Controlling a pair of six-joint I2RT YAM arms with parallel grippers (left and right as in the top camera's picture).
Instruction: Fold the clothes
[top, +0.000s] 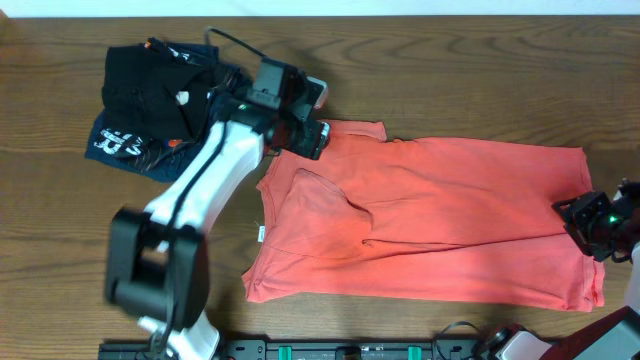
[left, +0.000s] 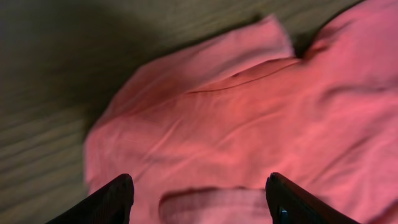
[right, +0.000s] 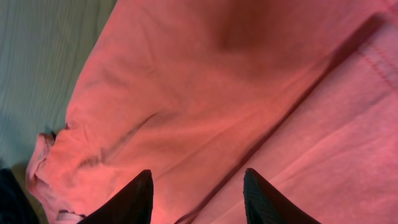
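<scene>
The T-shirt (top: 430, 220) is seen in plain coral red, with a small white tag (top: 259, 235) at its edge, and the desk (top: 480, 70) is shown in dark brown wood grain. One folded garment (top: 145, 85) is black, while the navy garment (top: 118, 145) is printed with white lettering. The left arm (top: 215, 170) is coloured white with black joints, and the left claw (left: 199, 186) and right claw (right: 198, 186) are black.

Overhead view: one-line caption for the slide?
Left gripper and right gripper, open, at opposite ends of a coral-red T-shirt on the table.
</scene>
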